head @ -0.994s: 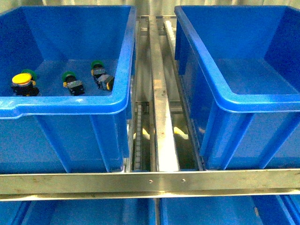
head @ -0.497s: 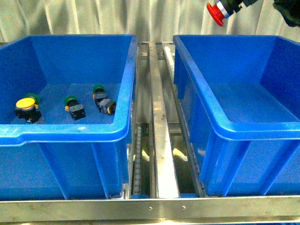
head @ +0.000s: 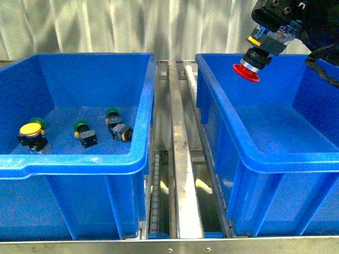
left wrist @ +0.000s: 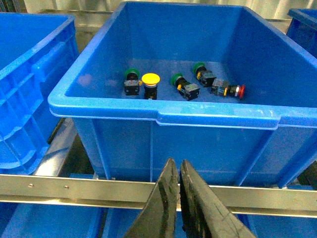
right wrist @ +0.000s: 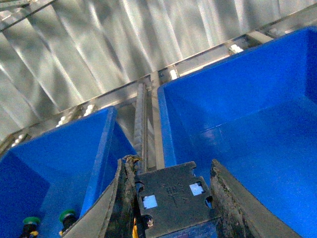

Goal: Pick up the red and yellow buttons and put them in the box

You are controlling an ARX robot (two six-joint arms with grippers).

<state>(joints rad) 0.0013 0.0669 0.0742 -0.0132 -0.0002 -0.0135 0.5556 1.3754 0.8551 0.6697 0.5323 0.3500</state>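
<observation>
The red button [head: 246, 72] hangs cap-down above the back left part of the right blue box [head: 275, 148], with my right gripper [head: 267, 39] shut on its dark body [right wrist: 171, 198]. In the left blue box [head: 79, 159] the yellow button [head: 30, 128] stands near the left wall. From the left wrist view the yellow button [left wrist: 151, 79] lies among green-capped switches, and another red-capped switch [left wrist: 240, 91] lies on its side at the end of the row. My left gripper [left wrist: 176, 166] is shut on nothing, low in front of that box, outside its near wall.
Green-capped switches [head: 80, 126] [head: 112, 112] share the left box's floor. A metal rail [head: 180, 159] runs between the two boxes, and a metal crossbar [left wrist: 74, 186] passes below the left box. A corrugated metal wall [head: 132, 26] stands behind.
My right gripper came into the front view from the top right with the red button and dropped lower over the right box. The front view itself has tilted upward.
</observation>
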